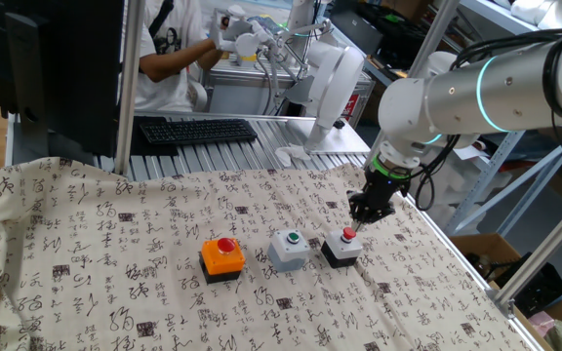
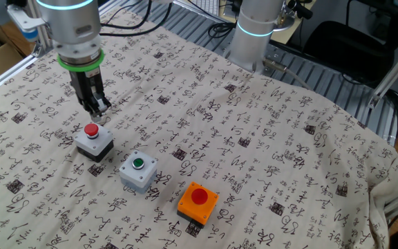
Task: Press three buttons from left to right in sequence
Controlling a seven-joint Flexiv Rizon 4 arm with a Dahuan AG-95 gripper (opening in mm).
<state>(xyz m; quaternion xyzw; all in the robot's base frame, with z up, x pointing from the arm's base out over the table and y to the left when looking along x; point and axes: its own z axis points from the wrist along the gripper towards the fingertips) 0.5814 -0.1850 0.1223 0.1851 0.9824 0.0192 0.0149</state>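
Three button boxes stand in a row on the patterned cloth. In one fixed view the orange box with a red button [image 1: 222, 255] is on the left. The light grey box with a green button [image 1: 290, 247] is in the middle, and the black box with a small red button [image 1: 342, 245] is on the right. The other fixed view shows them mirrored: red-button box, grey box [image 2: 138, 171], orange box. My gripper [image 1: 356, 223] [image 2: 97, 111] points down, just above and behind the small red button, not touching it. Its fingertips meet, holding nothing.
A black keyboard [image 1: 197, 130] lies on the metal bench behind the cloth. A person [image 1: 174, 49] works at the back. A second robot's base [image 2: 256, 31] stands at the table's far edge. The table's metal frame [image 1: 476, 278] runs along the right side.
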